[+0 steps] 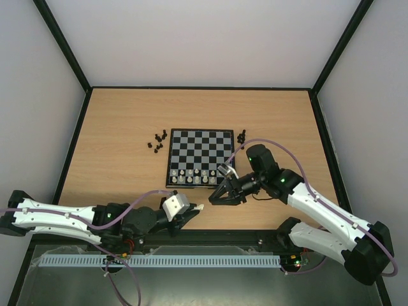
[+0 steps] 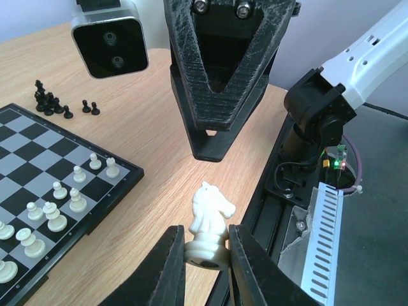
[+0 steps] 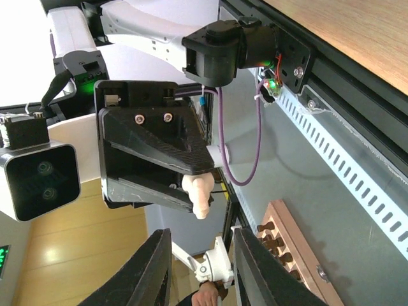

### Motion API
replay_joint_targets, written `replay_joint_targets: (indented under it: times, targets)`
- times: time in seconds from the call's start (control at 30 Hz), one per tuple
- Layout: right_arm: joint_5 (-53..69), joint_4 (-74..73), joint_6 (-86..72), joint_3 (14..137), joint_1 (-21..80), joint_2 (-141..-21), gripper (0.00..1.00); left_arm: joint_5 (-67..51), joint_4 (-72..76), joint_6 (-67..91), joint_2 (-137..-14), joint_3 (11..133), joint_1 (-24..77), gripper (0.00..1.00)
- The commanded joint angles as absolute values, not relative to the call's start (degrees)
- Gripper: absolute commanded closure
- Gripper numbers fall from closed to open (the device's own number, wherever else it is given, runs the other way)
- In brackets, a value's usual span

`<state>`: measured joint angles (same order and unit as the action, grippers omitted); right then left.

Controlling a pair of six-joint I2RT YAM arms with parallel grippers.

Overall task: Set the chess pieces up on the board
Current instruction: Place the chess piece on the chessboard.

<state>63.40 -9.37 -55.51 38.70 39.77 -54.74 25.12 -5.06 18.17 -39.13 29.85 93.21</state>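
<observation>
Left fingers (image 2: pixel 169 268) pinch the white knight (image 2: pixel 210 220) by its base over the near edge of the table (image 2: pixel 159 121), nearer than the board (image 2: pixel 25 162); your right fingers (image 3: pixel 153 268), parted and empty, may knock it loose if they close askew.

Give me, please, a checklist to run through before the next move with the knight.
1. Left tool grips knight at its base: ok.
2. Right tool open and empty: ok.
3. Knight inside right tool: not ok, it lies beyond the tips.
4. Free square for knight on board: ok.
5. Black pieces on board: not ok, they stand beside it.
</observation>
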Motion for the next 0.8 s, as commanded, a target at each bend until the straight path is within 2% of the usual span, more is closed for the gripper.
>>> replay_joint_targets:
  times: [0.0, 0.77]
  targets:
    - [66.85, -10.9, -54.1, 38.44, 39.75, -55.19, 0.72, 25.96, -3.87, 17.37, -39.91, 31.46, 93.76, 0.85]
    - [64.93, -7.47, -54.95, 39.63, 44.57, -58.98, 0.72, 26.37, -2.9, 17.22, -41.48, 31.72, 93.71, 0.85]
